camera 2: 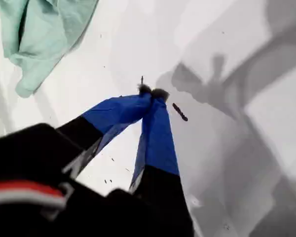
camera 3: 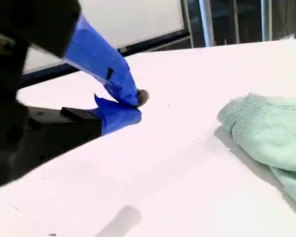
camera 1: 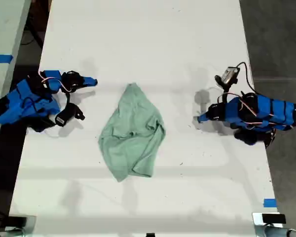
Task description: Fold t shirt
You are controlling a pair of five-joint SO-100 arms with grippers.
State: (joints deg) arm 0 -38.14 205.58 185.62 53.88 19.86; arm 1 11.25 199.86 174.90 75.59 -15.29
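The t shirt lies bunched in a loose heap in the middle of the white table. I take it as my landmark. My first gripper sits well apart from it on the exterior view's right. Its jaws are pressed together with nothing between them. My second gripper rests off the shirt's narrow upper end on the exterior view's left, also pinched narrow and empty. The shirt's long axis runs up and down the exterior view, leaning slightly. The tapered, ribbed end points toward the top of that view and the broader, rumpled mass toward the bottom, so it lies crosswise to the line between my grippers. My worry is the crumpling. Layers overlap, and I cannot tell sleeves or hem apart, so a pinch could catch several layers or only a stray fold and drag the heap sideways rather than spreading it. Both jaws must open before any approach, or they will simply push the cloth. Uneven pulls from the two sides could twist it further.
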